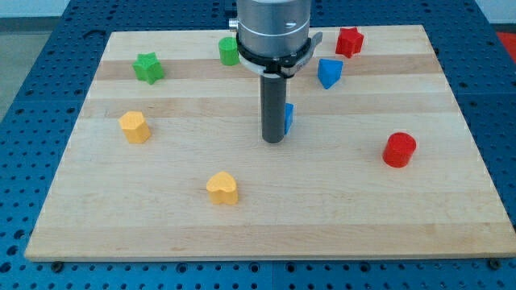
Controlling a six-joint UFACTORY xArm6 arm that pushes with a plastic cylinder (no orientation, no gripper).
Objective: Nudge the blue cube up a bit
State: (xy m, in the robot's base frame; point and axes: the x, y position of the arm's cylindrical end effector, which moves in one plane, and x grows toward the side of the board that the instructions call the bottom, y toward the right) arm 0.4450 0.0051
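My tip rests on the wooden table a little above the middle of the board, at the lower end of a straight dark rod that hangs from the grey arm housing at the view's top. The arm carries no gripper, so there is nothing to be released or clenched; only the rod's end meets the table. The blue cube sits just to the view's right of the rod and slightly behind it, so that only a narrow strip of its right side shows past the rod; the cube looks to be touching the rod or very nearly so, and I cannot tell which. The tip itself lies a touch lower in the view than the visible part of the cube. Another blue block, of an angular shape, stands up and to the view's right of the cube, apart from it. A red star-shaped block lies near the top right corner, and a red cylinder lies well to the right of my tip. A green block is partly hidden behind the arm housing at the top, and a green star lies toward the top left. A yellow block sits at the left, and a yellow heart-shaped block lies below and left of my tip, well apart from it.
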